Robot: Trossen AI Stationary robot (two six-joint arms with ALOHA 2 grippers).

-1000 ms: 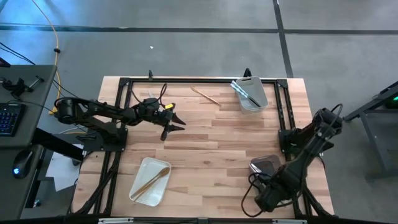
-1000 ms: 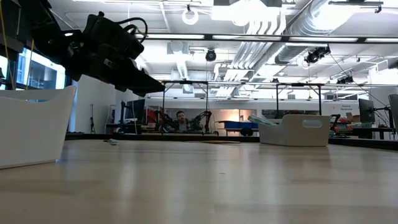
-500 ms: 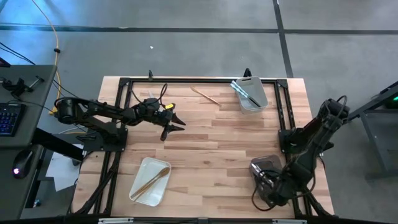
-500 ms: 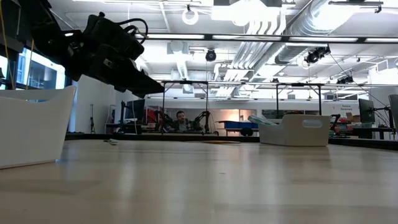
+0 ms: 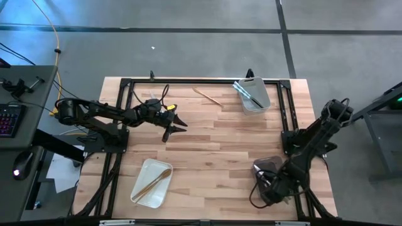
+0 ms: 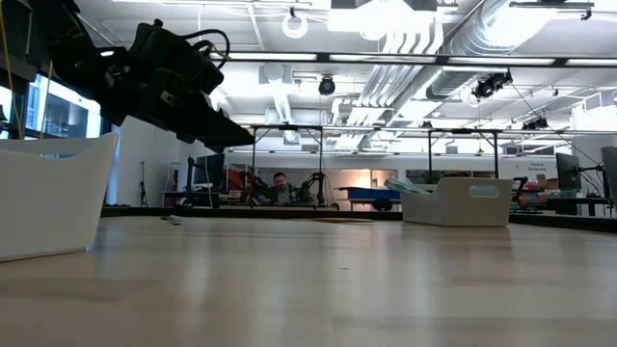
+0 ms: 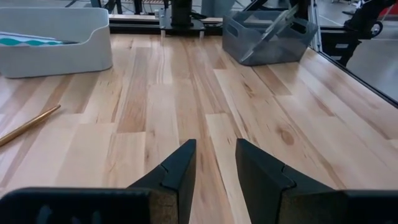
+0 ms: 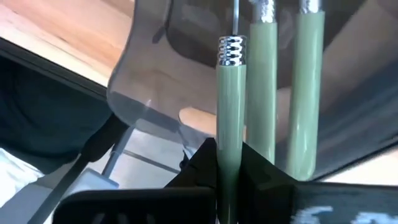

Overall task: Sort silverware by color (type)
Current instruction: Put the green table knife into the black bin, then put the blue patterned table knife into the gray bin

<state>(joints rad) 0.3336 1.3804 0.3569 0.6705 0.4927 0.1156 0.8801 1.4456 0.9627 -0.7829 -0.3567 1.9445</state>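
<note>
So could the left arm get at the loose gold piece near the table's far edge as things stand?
Probably yes: the left gripper hovers open nearby, with bare table between it and the gold piece.

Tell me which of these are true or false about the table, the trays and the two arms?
1. The right gripper is shut on a green-handled utensil. True.
2. The left gripper holds a gold spoon. False: it is open and empty.
3. A gold utensil lies loose on the table. True.
4. The white tray near the left arm holds blue-handled pieces. False: it holds gold pieces.
</note>
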